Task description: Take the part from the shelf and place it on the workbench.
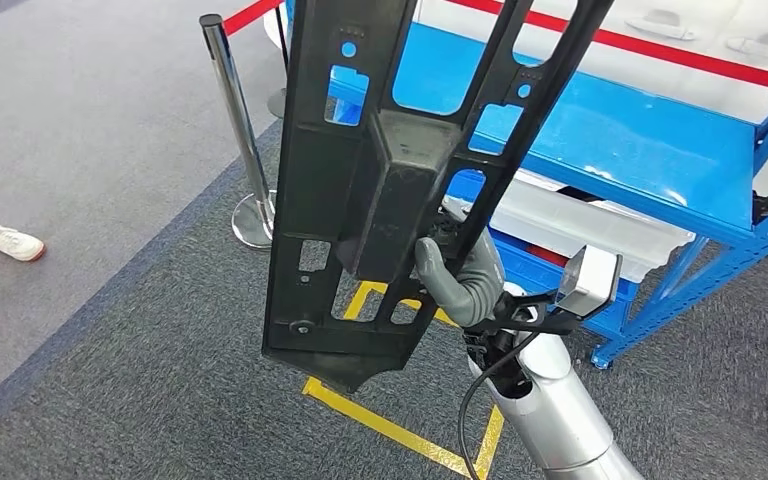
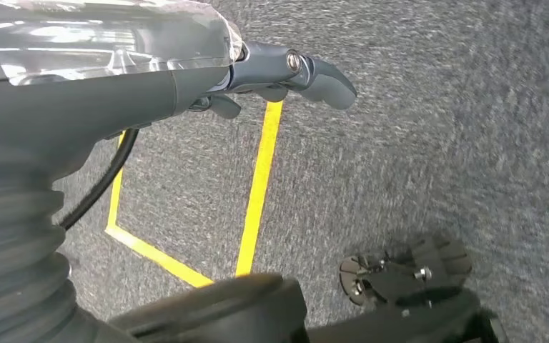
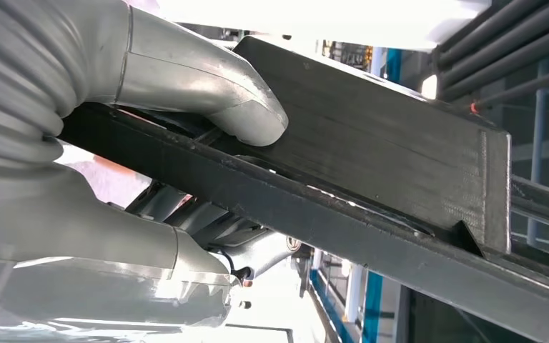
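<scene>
My right hand [image 1: 457, 277], low centre of the head view, has its fingers clamped on the black part [image 1: 360, 190], thumb pressed on its raised box section. The part hangs upright and lifted, filling the frame's middle. I'd say I'm mid-carry, so I keep the grip firm and the long panel upright through any turn. My left hand [image 2: 286, 75] hangs empty, fingers loosely curled. Further off, the stanchion [image 1: 235, 130] at upper left and blue shelf [image 1: 650, 150] at upper right hem me in; grey carpet [image 1: 90, 150] opens left.
</scene>
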Robot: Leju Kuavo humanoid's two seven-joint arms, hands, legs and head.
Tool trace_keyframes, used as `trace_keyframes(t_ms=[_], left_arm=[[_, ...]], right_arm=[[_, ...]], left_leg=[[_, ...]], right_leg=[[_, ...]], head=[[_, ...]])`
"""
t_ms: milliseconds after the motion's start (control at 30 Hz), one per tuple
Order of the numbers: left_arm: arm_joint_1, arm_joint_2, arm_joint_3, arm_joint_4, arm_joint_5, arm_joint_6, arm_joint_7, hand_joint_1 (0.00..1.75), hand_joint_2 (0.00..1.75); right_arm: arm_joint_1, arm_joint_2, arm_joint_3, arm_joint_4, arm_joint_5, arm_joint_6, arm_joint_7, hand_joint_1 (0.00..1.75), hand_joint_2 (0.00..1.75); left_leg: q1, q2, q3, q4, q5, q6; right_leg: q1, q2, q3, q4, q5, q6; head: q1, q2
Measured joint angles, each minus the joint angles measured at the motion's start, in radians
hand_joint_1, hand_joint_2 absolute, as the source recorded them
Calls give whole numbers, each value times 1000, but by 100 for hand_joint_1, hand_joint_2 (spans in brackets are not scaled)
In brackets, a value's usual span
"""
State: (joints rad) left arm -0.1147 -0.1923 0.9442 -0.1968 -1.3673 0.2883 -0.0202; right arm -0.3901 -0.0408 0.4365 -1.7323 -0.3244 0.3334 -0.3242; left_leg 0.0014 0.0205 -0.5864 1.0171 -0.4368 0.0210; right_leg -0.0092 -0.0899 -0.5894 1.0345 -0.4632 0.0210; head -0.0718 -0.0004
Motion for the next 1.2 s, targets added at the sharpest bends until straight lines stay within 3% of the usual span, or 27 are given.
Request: trace_keyframes(t_ms=[33, 100, 167, 200, 233, 300, 367, 400, 467, 533, 600, 633, 667, 700, 733, 767, 833, 900, 967, 1000, 1067, 1133, 1200], left_arm=[[-2, -1, 0, 0, -1, 1, 0, 0, 175], [-5, -2, 0, 0, -2, 4, 1, 0, 175], [-6, -2, 0, 0, -2, 6, 1, 0, 175], [-6, -2, 0, 0, -2, 6, 1, 0, 175], [-6, -2, 0, 0, -3, 6, 1, 0, 175], [-7, -2, 0, 0, -4, 6, 1, 0, 175], [-7, -3, 0, 0, -4, 7, 0, 0, 175], [-7, -3, 0, 0, -4, 7, 0, 0, 175], [-6, -3, 0, 0, -4, 8, -1, 0, 175], [-6, -2, 0, 0, -5, 10, -1, 0, 175], [-8, -1, 0, 0, -5, 15, 0, 0, 175], [-10, 0, 0, 0, -4, 18, 1, 0, 175], [-11, 1, 0, 0, -4, 22, 1, 0, 175], [-12, 2, 0, 0, -4, 24, 1, 0, 175], [-12, 2, 0, 0, -4, 26, 2, 0, 175], [-10, 3, 0, 0, -4, 27, 2, 0, 175], [-9, 4, 0, 0, -4, 28, 3, 0, 175], [-8, 4, 0, 0, -4, 28, 3, 0, 175], [-6, 3, 0, 0, -5, 29, 3, 0, 175], [-6, 3, 0, 0, -5, 30, 3, 0, 175], [-7, 3, -1, 0, -8, 36, 4, 0, 175], [-9, 3, -2, 0, -13, 42, 7, 0, 175], [-10, 3, -6, 0, -17, 44, 9, 0, 175]], right_arm=[[0, 0, -1, -1, 0, 0, 0, 175, 175], [2, 0, -5, -3, 0, 0, -1, 175, 175], [5, -1, -7, -3, 0, 1, -2, 175, 175], [6, -1, -8, -3, 0, 2, -2, 175, 175], [6, -1, -9, -3, 0, 3, -2, 175, 175], [5, -1, -11, -4, 0, 6, -2, 175, 175], [4, -1, -12, -5, 0, 8, -2, 175, 175], [4, -1, -12, -6, 0, 9, -2, 175, 175], [3, -1, -13, -7, 0, 11, -2, 175, 175], [1, 0, -12, -8, 0, 13, -2, 175, 175], [1, 0, -12, -9, 0, 14, -2, 175, 175], [2, 0, -12, -9, 0, 15, -2, 175, 175], [3, 0, -12, -9, 0, 16, -1, 175, 175], [4, 0, -12, -9, 0, 16, -1, 175, 175], [4, 0, -12, -9, 0, 16, -1, 175, 175], [4, 0, -12, -9, 0, 16, -1, 175, 175], [3, 0, -12, -9, 0, 16, -1, 175, 175], [2, 0, -13, -9, 0, 16, -1, 175, 175], [1, 0, -12, -9, 0, 16, -1, 175, 175], [0, 0, -12, -9, 0, 16, -1, 175, 175], [-1, 0, -13, -9, 0, 16, -3, 175, 175], [0, -3, -14, -9, -1, 15, -4, 175, 175], [4, -7, -15, -9, -2, 14, -4, 175, 175]], left_leg=[[1, -9, 0, -2, 3, 6], [-1, -28, -3, -2, 7, 14], [-6, -52, -5, -1, 9, 18], [-8, -66, -6, 0, 9, 19], [-9, -79, -5, 1, 10, 19], [-10, -105, -5, 3, 10, 17], [-9, -126, -11, 6, 13, 11], [-6, -136, -15, 6, 15, 5], [-2, -147, -22, 5, 17, -7], [-5, -106, -41, 43, -10, -16], [-5, -52, -95, 160, -74, -25], [-2, -42, -126, 226, -102, -30], [0, -38, -146, 271, -115, -34], [3, -35, -148, 279, -108, -38], [6, -30, -129, 245, -83, -41], [8, -17, -91, 177, -48, -43], [4, 23, -22, 45, -5, -36], [-3, 37, -4, 1, -2, -19], [-4, 16, -8, -1, 0, -2], [-4, 6, -6, -5, 1, 5], [-1, -15, 0, -11, 4, 15], [-3, -34, 2, -11, 5, 21], [-6, -59, 4, -9, 5, 25]], right_leg=[[-3, 23, -14, 34, -24, 3], [-4, 70, -74, 167, -92, 3], [-3, 84, -127, 275, -124, -1], [-2, 87, -127, 273, -109, -5], [-1, 92, -108, 231, -78, -10], [1, 127, -42, 92, -9, -23], [2, 160, -2, 3, 16, -27], [3, 162, 1, -8, 14, -26], [3, 140, 4, -19, 18, -28], [-1, 114, 11, -34, 25, -35], [-1, 86, 15, -40, 27, -41], [0, 71, 14, -39, 26, -41], [0, 56, 14, -39, 26, -41], [0, 42, 14, -38, 24, -40], [0, 29, 14, -38, 23, -39], [0, 18, 16, -36, 21, -36], [3, 0, 17, -31, 16, -28], [7, -15, 16, -29, 13, -18], [6, -30, 19, -29, 10, -5], [4, -24, 20, -25, 6, 2], [-1, 23, -5, 30, -26, 11], [-3, 71, -73, 156, -80, 13], [-3, 82, -135, 253, -99, 11]], head=[[0, 0], [0, 0], [0, 0], [0, 0], [0, 0], [0, 0], [0, 0], [0, 0], [0, 0], [-1, 0], [-1, 0], [-1, 0], [-1, 0], [-1, 0], [-1, 0], [-1, 0], [-1, 0], [-1, 0], [-1, 0], [-1, 0], [-1, 0], [-1, 0], [-1, 0]])
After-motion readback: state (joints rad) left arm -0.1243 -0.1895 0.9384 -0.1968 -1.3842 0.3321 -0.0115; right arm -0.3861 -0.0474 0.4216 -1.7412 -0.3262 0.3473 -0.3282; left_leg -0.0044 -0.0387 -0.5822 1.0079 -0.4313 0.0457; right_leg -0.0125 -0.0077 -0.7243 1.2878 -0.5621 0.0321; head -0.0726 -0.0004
